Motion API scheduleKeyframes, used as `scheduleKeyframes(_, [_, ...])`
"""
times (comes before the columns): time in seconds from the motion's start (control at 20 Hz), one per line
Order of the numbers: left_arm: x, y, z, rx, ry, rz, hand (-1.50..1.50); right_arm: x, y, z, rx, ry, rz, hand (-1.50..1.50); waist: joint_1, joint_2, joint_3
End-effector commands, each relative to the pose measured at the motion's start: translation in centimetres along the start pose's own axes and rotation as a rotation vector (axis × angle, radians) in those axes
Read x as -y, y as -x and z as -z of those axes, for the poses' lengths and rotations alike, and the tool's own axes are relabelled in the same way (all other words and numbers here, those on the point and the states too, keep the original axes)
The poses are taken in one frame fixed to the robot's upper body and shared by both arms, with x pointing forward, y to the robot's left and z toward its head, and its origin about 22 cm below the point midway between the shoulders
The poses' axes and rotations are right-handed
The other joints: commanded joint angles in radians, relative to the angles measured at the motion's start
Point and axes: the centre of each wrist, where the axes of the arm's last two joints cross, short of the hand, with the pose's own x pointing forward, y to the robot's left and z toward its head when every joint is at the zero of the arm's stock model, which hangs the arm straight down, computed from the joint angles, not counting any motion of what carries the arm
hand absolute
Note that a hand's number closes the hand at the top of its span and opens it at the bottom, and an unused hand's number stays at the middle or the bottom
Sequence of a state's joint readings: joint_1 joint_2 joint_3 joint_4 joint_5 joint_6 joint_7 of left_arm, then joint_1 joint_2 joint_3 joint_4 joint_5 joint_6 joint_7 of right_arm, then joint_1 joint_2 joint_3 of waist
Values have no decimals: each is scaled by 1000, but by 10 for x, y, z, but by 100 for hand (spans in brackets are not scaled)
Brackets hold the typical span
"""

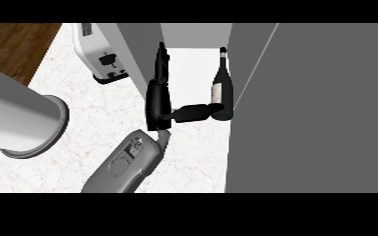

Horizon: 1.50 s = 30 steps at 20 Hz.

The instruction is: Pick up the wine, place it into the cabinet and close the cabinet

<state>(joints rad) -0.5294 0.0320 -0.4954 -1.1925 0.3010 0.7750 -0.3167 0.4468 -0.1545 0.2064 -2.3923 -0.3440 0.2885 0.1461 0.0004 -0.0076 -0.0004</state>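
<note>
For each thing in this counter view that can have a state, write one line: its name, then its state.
wine bottle: lying on its side, inside the cabinet
cabinet: open, door swung out
hand: fingers straight, thumb touching the bottle's base
toaster: standing on the counter

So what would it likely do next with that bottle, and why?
Probably draw the hand back out of the cabinet. The wine bottle lies on its side inside, between the cabinet's walls, with only the thumb near its base and the other fingers straight, so it seems placed; the open door cannot swing shut past the arm.
</note>
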Motion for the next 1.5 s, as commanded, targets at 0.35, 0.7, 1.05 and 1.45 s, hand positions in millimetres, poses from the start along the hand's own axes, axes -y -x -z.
scheduleKeyframes(0.35, [-70, -27, -69, -3, 92, -36, -150, -9, -41, -11, 10, 23, -116, -150, 6, 1, 0])
scheduleKeyframes(0.7, [-119, -56, -87, -4, 135, -75, -150, 2, -41, -9, -8, -15, -124, -150, 2, 4, 0])
scheduleKeyframes(1.05, [-142, -60, -87, -14, 252, -143, 150, -3, -37, -9, -130, -280, -223, 150, -5, 3, 0])
scheduleKeyframes(1.45, [-198, -50, -96, -16, 249, -150, 150, -2, -42, -14, -87, -287, -231, 150, -6, 5, 0])
